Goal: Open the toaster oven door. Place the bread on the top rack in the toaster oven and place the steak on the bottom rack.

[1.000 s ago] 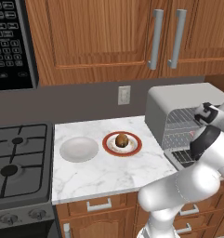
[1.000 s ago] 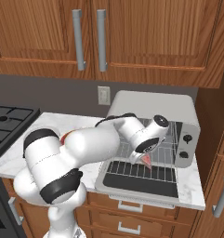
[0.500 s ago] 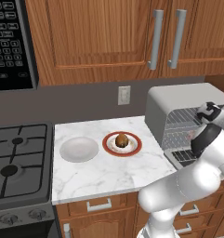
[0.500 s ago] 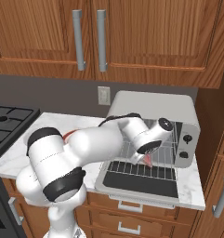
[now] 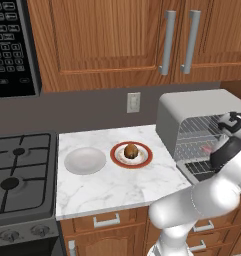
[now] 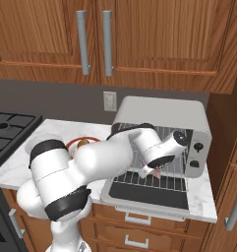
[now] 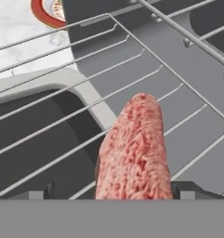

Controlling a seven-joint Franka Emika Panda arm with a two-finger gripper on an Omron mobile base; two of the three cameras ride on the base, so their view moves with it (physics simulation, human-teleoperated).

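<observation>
The steak [image 7: 134, 148], a grainy pink-red slab, lies on the thin silver wire bottom rack [image 7: 53, 116]; the tool [image 7: 111, 193] jaws stand spread apart.

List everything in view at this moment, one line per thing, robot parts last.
toaster oven: one, light grey, right end of counter
toaster oven door: one, dark glass, dropped open
steak: one, pink-red, on a wire rack between the jaws
bread: one, brown, on red-rimmed plate
bowl: one, white, left of plate
stove: one, black, left of counter
microwave: one, black, upper left
gripper: one, dark, jaws apart beside the steak
</observation>
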